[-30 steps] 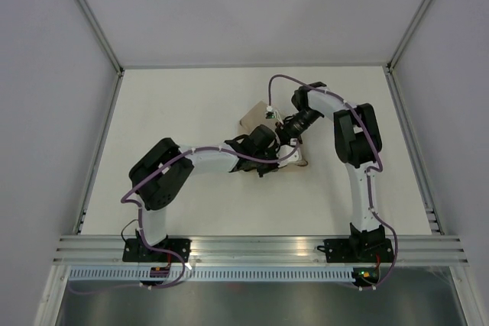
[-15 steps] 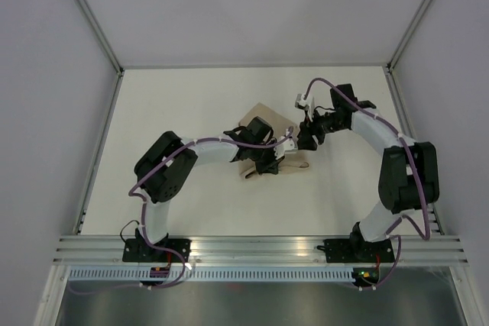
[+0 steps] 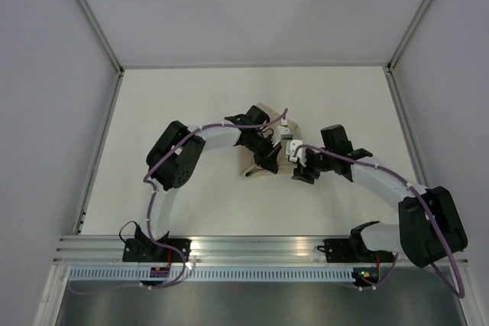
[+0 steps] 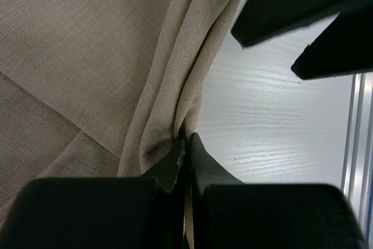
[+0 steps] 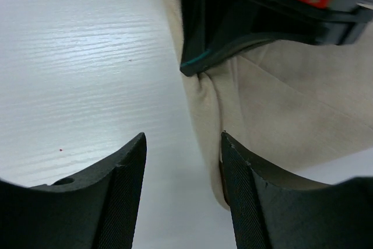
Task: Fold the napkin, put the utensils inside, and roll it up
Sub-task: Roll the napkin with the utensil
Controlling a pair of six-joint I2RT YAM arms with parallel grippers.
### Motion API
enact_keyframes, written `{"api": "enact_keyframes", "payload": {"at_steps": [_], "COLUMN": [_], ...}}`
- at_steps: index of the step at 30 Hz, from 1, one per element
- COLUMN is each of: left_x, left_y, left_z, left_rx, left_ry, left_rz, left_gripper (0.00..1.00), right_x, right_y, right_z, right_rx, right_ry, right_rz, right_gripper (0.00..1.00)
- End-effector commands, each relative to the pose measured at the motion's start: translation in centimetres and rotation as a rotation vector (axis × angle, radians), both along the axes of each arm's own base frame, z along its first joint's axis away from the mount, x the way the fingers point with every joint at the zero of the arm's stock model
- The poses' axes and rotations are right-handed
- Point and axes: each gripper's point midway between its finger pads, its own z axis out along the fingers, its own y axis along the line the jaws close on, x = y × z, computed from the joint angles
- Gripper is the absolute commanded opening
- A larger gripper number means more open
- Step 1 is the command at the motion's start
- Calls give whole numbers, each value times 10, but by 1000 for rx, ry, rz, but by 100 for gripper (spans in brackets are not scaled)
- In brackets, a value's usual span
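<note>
The napkin [image 3: 250,167] is lying bunched at the middle of the white table [image 3: 191,104] in the overhead view, mostly covered by the two arms meeting above it. The left gripper [image 3: 269,159] is reaching in from the left of the frame, and the right gripper [image 3: 299,172] is sitting just beside it to the right.

In the left wrist view, the left gripper [image 4: 185,144] is pressing its fingers together on a raised fold of the napkin [image 4: 87,56], at the cloth's right-hand edge. The beige fabric is filling the left half of that frame, with creases running up from the pinch. The black fingers of the right gripper [image 4: 303,10] are showing at the upper right, above bare table [image 4: 274,121], and a metal rail [image 4: 358,144] is running down the right edge.

In the right wrist view, the right gripper [image 5: 183,173] is holding its fingers spread, gripping nothing. The napkin's rolled edge [image 5: 204,109] is lying between them, and the right finger [image 5: 247,196] is standing over the cloth. The left gripper's black body [image 5: 262,10] is filling the top right.
</note>
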Motion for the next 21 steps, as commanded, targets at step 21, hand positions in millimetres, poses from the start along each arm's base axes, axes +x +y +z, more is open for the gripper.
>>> {"api": "enact_keyframes", "payload": {"at_steps": [21], "left_x": [-17], "left_y": [17], "left_z": [-21], "left_rx": [67], "left_ry": [258], "left_rz": [11], "left_gripper": [2], "right_x": [34], "right_y": [48], "right_z": [-48], "right_rx": [-216], "right_ry": [-317], "right_rz": [145], "right_gripper": [58]}}
